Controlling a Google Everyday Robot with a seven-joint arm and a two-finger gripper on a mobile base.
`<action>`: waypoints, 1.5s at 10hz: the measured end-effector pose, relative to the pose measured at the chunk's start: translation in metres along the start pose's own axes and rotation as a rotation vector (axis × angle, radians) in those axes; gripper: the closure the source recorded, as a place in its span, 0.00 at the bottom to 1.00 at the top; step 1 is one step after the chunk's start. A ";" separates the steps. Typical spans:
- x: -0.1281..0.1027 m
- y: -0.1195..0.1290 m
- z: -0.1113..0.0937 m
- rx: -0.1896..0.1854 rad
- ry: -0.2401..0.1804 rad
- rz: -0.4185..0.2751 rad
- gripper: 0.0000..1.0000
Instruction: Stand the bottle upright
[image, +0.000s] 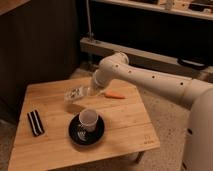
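Observation:
The small whitish bottle with a dark-patterned label lies nearly on its side, slightly tilted, held well above the middle back of the wooden table. My gripper comes in from the right at the end of the white arm and is shut on the bottle's right end. The bottle's left end points toward the table's left side. Its cap is not clear to see.
A white cup stands on a black plate just in front of the bottle. A flat black bar with white stripes lies at the table's left. An orange carrot-like item lies on the table just right of my gripper. A low shelf runs behind the table.

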 end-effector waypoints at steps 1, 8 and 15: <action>0.005 -0.001 -0.004 0.002 0.015 0.003 0.83; 0.029 0.000 -0.026 0.019 0.100 0.020 0.83; 0.051 0.005 -0.036 -0.012 0.187 0.024 0.83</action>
